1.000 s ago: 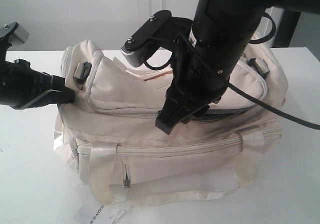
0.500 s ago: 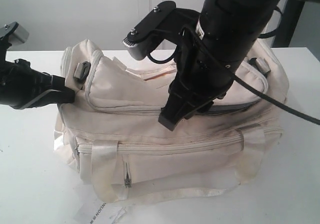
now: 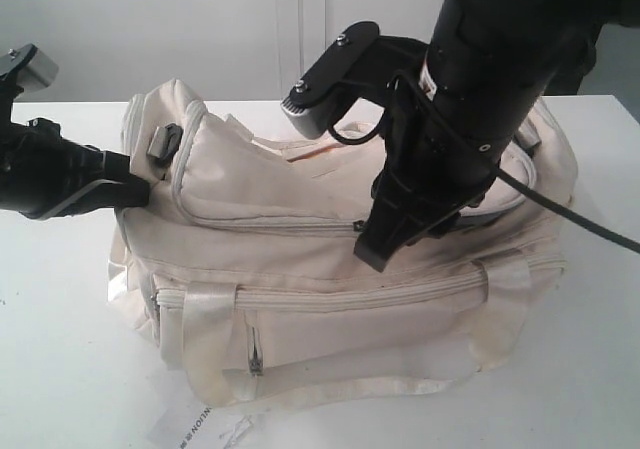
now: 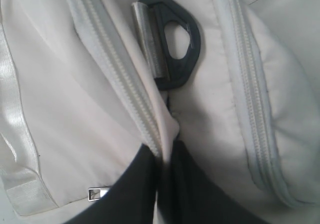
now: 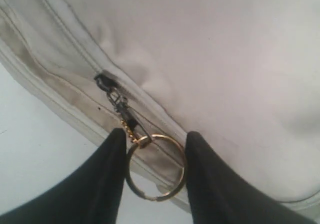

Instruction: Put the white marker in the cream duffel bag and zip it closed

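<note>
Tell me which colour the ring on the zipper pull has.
Brassy gold. The ring shows best in the right wrist view.

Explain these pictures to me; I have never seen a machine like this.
It is a robot with two black arms, each ending in a two-fingered gripper. One picture comes from a camera off the arms, the other two from cameras on the wrists. On the white table lies a cream duffel bag. The left gripper pinches a fold of fabric at the bag's end. The right gripper holds the metal ring on the top zip's pull. No white marker shows anywhere.
</note>
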Controlling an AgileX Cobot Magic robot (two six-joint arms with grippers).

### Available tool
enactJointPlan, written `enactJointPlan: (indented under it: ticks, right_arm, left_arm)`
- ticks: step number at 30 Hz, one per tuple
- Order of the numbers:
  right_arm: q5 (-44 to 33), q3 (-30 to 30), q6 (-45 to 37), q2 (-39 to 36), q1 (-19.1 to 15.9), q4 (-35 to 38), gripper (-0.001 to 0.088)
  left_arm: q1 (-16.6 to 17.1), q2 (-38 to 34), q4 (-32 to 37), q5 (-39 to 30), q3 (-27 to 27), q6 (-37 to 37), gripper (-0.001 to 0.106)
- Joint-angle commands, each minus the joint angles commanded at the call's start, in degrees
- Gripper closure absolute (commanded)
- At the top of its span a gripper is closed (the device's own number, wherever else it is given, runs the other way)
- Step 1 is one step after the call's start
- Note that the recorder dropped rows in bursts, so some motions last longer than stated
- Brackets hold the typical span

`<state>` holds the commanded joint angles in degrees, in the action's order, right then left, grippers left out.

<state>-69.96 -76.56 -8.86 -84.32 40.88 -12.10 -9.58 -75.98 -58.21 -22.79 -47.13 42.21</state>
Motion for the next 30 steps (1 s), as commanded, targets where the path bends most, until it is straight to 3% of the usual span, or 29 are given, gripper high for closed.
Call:
enactJointPlan:
  ticks: [18,30]
  right_arm:
    - [0.0,0.0,-0.3,0.2,-1.2,-0.4,0.0868]
    - [0.0,0.0,-0.3,0.2,-3.9,0.0,0.0868]
  left_arm:
    - [0.0,0.0,0.0,-0.1,0.0,0.0,0.105]
    - [0.0,0.0,0.0,0.1,0.0,0.0,0.105]
